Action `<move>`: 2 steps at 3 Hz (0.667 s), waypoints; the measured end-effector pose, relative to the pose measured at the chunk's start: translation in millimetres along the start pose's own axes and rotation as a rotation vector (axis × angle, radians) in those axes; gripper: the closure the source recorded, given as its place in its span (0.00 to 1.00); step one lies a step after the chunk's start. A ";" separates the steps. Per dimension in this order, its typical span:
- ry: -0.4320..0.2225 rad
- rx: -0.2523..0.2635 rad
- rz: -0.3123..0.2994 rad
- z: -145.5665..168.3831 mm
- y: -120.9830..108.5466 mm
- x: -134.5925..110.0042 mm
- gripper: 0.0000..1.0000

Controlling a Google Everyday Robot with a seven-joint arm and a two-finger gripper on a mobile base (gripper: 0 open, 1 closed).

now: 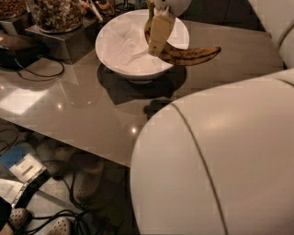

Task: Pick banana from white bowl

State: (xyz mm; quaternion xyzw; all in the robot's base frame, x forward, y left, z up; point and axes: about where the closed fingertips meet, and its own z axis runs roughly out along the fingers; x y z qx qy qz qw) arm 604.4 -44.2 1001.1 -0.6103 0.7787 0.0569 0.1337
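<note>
Two-finger tool [155, 43]: top centre of view, hanging from above over the white bowl [115, 50], pointing down. Closed on the banana [193, 55] near its bend.
Its near finger [160, 28]: tan, flat, tip slanted slightly left, lying across the front of the banana.
White wrist housing [172, 4]: rounded, cut off by the top edge.
One large arm link [216, 160]: smooth white shell with a thin curved seam, filling the lower right foreground.
One further arm link [275, 23]: white, in the top right corner, partly out of frame.
</note>
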 end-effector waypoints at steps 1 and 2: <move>-0.005 -0.037 0.008 -0.5 21.4 -3.5 1.00; -0.011 -0.058 0.012 0.7 35.8 -6.8 1.00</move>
